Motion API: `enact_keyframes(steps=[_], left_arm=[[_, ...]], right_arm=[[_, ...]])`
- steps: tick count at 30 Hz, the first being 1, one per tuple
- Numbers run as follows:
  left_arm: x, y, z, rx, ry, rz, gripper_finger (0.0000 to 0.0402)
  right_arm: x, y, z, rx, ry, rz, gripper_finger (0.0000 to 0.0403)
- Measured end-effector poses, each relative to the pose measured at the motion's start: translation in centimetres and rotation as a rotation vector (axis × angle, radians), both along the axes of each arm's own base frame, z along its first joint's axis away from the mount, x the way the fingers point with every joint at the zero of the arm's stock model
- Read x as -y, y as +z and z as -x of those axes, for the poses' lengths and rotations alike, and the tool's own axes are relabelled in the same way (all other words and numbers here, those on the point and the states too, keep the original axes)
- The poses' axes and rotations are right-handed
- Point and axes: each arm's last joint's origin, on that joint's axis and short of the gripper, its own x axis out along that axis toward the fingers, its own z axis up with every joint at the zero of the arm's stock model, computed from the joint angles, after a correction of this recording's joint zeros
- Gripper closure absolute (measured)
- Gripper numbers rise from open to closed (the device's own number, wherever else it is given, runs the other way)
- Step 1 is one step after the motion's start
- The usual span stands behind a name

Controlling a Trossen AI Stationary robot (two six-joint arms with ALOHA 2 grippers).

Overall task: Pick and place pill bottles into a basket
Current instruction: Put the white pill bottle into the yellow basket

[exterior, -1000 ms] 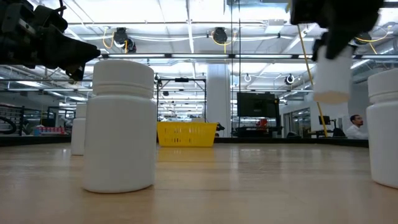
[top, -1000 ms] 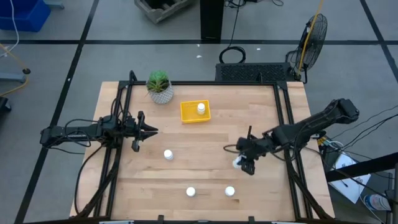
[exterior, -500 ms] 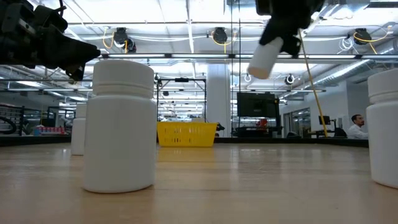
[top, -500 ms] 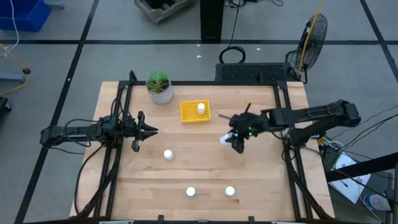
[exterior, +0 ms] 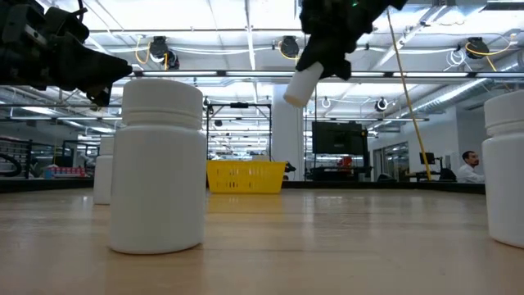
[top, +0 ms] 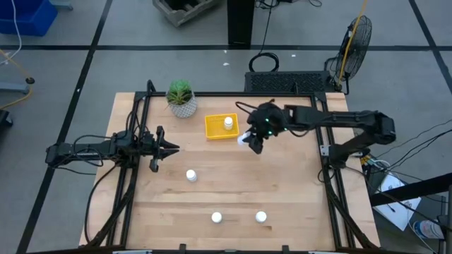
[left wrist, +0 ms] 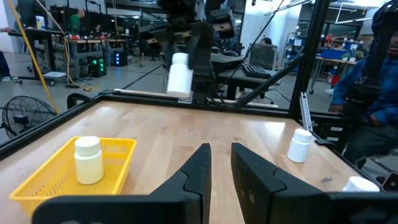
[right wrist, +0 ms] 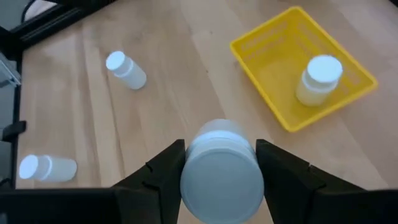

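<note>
My right gripper (top: 252, 140) is shut on a white pill bottle (top: 244, 139), high above the table just right of the yellow basket (top: 214, 132). One bottle (top: 228, 123) stands in the basket. Three bottles (top: 191, 175) (top: 217, 217) (top: 261, 216) rest on the table nearer the front. My left gripper (top: 174, 148) waits, slightly open and empty, at the table's left. The left wrist view shows the held bottle (left wrist: 180, 74) beyond the basket (left wrist: 43, 180). My right gripper pinches the bottle's round sides (right wrist: 186, 163) between its two fingers (right wrist: 163, 168), one on each side. The fingers slant down from the table's right. The bottle (exterior: 303, 84) hangs tilted below the gripper, lifted clear of table and basket, one round end toward the wrist camera.
A white pot with a green plant (top: 181, 99) stands at the far left, beside the basket. Black frame rails (top: 326, 134) run along the table's left and right sides. People show in the room beyond the table (left wrist: 367, 87).
My right gripper has carried the bottle from the table's right-middle toward the far left, up to the basket's right side, rising as it went. The bottle has tipped from hanging upright to a slant. The left arm has kept still.
</note>
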Motion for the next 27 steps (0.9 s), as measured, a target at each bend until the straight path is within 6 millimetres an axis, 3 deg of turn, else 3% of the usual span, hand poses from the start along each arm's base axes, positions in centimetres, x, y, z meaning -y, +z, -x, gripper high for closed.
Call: enact_keyframes(steps=[15, 22, 27], left_arm=[[0.0, 0.0, 0.0, 0.0, 0.0, 0.0, 0.0337], [0.0, 0.0, 0.0, 0.0, 0.0, 0.0, 0.0337], [0.0, 0.0, 0.0, -0.001, 0.0, 0.0, 0.0337]], right_arm=[[5.6, -2.3, -5.7, -0.116, 0.003, 0.012, 0.0237], [7.8, -4.5, -6.7, -0.221, 0.034, 0.036, 0.0237], [8.4, -4.5, -6.6, -0.22, 0.053, 0.068, 0.0237]])
